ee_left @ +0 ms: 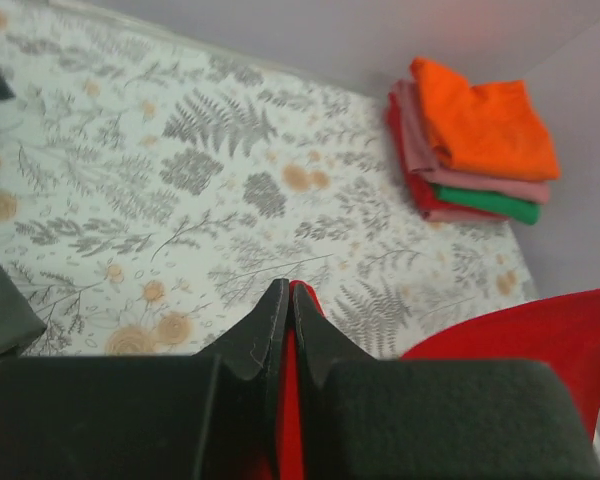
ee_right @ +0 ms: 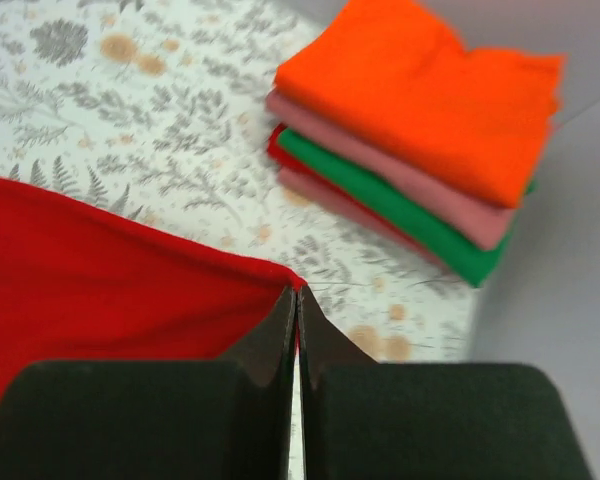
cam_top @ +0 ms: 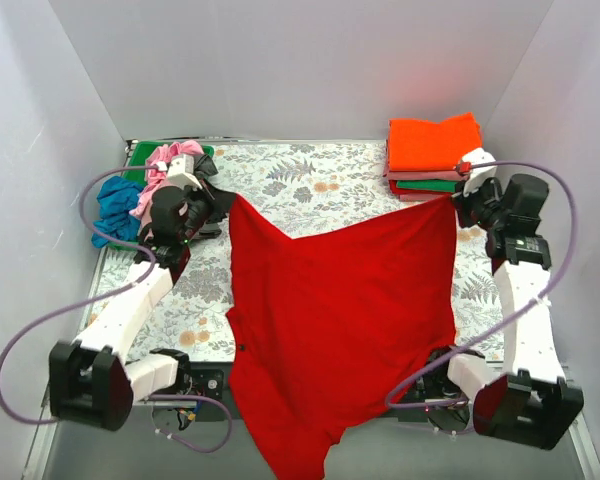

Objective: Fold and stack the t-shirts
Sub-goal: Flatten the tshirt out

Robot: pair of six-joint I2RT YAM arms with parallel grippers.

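Here the left gripper [cam_top: 223, 207] and right gripper [cam_top: 459, 203] each pinch an upper corner of the red t-shirt [cam_top: 340, 310], which is stretched across the frame's centre. Folded t-shirts [cam_top: 432, 150] are stacked at upper right, and loose t-shirts [cam_top: 150, 190] are heaped at upper left.

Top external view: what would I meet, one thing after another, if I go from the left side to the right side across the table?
Crumpled blue shirt → crumpled pink shirt → spread red t-shirt → folded stack with the orange shirt on top.
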